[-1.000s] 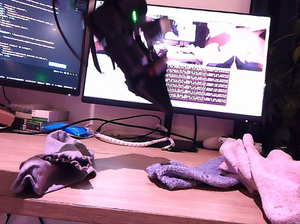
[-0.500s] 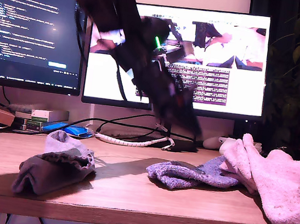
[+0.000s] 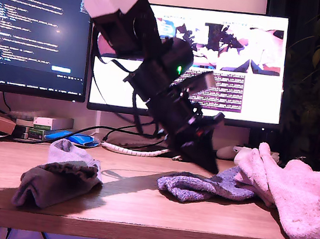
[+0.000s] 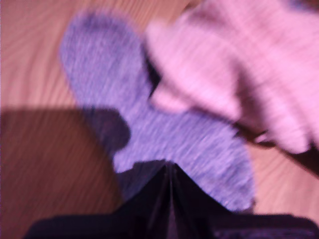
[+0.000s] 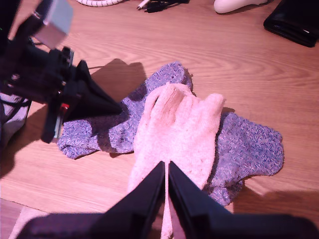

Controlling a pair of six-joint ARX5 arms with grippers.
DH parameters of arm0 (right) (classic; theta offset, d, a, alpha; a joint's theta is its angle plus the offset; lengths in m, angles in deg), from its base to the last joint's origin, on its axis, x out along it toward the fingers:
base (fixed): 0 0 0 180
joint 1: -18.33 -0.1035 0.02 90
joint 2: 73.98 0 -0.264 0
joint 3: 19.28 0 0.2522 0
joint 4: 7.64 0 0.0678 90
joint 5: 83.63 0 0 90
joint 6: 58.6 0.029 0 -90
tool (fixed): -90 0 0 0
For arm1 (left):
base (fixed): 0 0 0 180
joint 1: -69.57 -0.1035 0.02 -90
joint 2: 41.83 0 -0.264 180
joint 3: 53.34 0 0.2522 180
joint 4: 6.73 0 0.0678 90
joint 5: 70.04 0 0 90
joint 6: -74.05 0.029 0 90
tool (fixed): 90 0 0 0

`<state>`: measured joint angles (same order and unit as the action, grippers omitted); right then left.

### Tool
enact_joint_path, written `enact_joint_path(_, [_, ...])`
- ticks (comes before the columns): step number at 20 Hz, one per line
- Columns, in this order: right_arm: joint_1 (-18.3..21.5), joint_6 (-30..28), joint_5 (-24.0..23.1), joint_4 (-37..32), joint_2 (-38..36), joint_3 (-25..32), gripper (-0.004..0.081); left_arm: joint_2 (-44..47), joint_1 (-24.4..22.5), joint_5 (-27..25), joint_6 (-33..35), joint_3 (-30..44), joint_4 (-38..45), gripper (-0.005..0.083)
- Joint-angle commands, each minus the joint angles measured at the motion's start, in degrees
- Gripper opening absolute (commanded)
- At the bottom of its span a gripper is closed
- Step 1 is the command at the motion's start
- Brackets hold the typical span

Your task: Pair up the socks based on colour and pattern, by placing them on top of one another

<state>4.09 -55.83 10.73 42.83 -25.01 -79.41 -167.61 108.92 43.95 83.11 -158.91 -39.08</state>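
The light wooden surface (image 3: 136, 210) carries all the socks, and I place them from the fuzzy blue-purple knit sock (image 3: 204, 187) near its middle.

The fluffy pale pink-white terry socks (image 3: 302, 203) lie heaped on the exterior view's right of that sock. One of them is draped across it, so the second wrist view shows blue-purple knit on both sides of a pink sock (image 5: 174, 129). I cannot tell whether that knit is one sock or two overlapped. I judge the overlap to be a mismatch that has to be undone, as pink does not belong on blue-purple.

The blue-purple sock lies flat. Its long axis runs along the front edge of the surface. One rounded end points toward the exterior view's left and lies free; the other end goes under the pink heap.

The thin grey ribbed-cuff socks (image 3: 57, 180) sit well apart, on the exterior view's left of the blue-purple sock. They are bunched one against the other, so I take that pair as done.

My first gripper (image 3: 207, 161) slants down just above the free end of the blue-purple sock, probably to take that end. Its jaws are pressed together and hold nothing. My second gripper (image 5: 167, 172) hangs high over the pink sock, clear of the work. Its jaws are closed to a slit and are also empty.
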Motion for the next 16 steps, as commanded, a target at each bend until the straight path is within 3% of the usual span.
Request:
enact_joint_path(1, [0.0,-0.22,0.15,-0.33,-0.17,0.31,-0.0011,-2.16,0.24,-0.77,-1.9,0.17,-0.15,-0.0024])
enact_joint_path(8, [0.0,-1.27,0.15,-0.04,-0.17,0.31,-0.0011,-2.16,0.33,-5.92,-6.1,0.17,-7.72,-0.0024])
enact_joint_path(16, [0.0,-2.86,0.15,-0.02,-0.17,0.31,-0.0011,-2.12,-0.44,-17.66,-8.33,-1.29,-28.5,-0.0024])
